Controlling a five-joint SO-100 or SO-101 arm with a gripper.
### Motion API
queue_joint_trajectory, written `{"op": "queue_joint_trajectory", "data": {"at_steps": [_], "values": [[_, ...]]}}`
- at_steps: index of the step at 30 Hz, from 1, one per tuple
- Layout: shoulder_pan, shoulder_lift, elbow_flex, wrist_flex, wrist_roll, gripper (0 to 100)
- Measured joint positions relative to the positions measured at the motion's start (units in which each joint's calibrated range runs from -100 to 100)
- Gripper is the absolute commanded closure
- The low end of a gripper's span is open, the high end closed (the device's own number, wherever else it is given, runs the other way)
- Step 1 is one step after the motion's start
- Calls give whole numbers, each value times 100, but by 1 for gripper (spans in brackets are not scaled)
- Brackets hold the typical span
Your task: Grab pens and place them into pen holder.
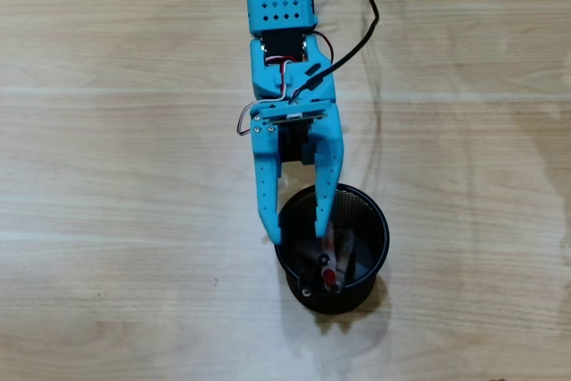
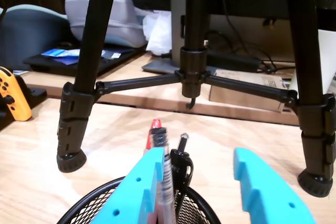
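Note:
The pen holder, a round black mesh cup, stands on the wooden table below the blue arm. Inside it lean several pens: a red-clear one, a dark one and a black one. My gripper hangs open over the cup's left half, one finger outside the rim and one inside. In the wrist view the gripper shows a wide gap. A clear pen rests against the left finger's inner face, with the red pen and a black pen beside it, above the holder.
A black cable runs from the arm towards the top right. In the wrist view, black tripod legs stand on the table ahead. An orange controller lies at the left, with boxes and clutter behind.

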Motion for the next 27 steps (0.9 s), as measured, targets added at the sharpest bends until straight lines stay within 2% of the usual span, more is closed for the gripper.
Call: {"op": "queue_joint_trajectory", "data": {"at_steps": [4, 8, 10, 27], "values": [[0, 0, 0, 0, 0, 85], [0, -127, 107, 0, 0, 99], [0, -475, 506, 0, 31, 97], [-54, -5725, 6968, 0, 1268, 97]]}}
